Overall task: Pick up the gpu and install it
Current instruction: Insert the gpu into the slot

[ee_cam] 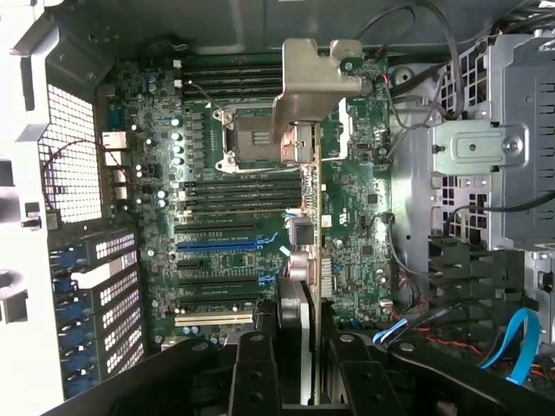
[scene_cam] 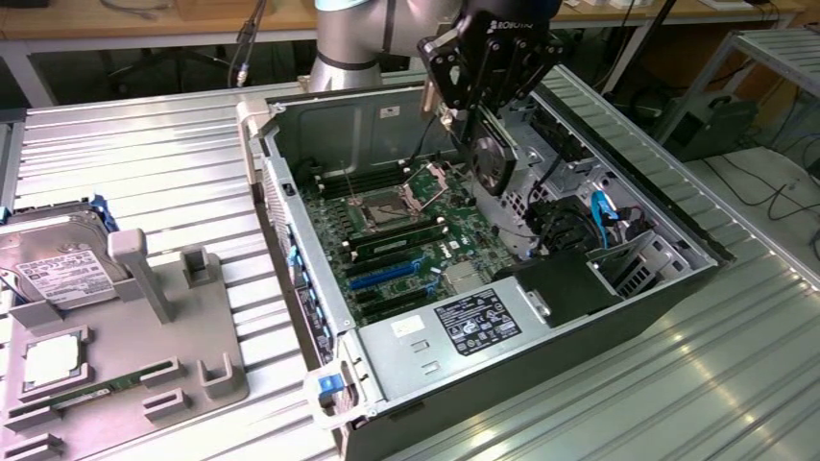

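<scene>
The gpu, a thin dark card with a fan face, hangs edge-down above the motherboard inside the open computer case. My gripper is shut on its upper edge. In the wrist view the gpu is seen edge-on between the black fingers, its silver bracket at the far end. It hovers over the board to one side of the black and blue expansion slots, apart from them.
A grey fixture at the exterior view's left holds a hard drive, a processor and a green RAM stick. The case contains a power supply, drive cage and blue cables. The ribbed metal table surrounds it.
</scene>
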### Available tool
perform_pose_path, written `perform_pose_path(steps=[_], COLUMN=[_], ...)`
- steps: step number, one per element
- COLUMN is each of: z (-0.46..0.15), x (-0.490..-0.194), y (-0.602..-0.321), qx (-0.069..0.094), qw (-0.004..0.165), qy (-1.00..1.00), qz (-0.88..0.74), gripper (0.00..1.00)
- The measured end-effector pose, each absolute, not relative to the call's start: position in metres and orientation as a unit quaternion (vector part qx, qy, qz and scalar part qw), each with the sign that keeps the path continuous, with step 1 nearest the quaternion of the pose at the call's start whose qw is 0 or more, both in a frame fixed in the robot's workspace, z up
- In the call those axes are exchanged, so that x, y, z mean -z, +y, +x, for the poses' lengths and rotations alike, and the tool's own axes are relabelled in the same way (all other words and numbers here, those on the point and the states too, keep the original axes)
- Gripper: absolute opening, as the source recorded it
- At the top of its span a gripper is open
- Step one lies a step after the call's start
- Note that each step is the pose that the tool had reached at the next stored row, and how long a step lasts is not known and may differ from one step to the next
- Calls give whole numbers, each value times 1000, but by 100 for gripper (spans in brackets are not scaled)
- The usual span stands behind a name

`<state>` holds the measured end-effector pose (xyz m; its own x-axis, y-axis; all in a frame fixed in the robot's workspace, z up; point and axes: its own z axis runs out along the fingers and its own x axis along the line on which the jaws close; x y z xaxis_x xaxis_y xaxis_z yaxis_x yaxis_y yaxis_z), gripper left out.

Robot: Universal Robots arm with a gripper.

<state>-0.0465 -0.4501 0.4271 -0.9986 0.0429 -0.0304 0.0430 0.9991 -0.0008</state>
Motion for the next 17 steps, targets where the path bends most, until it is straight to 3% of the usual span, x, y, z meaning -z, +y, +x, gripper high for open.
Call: perform_pose_path(steps=[17], z=[-47], x=[-427], y=[-450], qx=[-2], qw=[15], qy=[986], qz=[-168], gripper=[28])
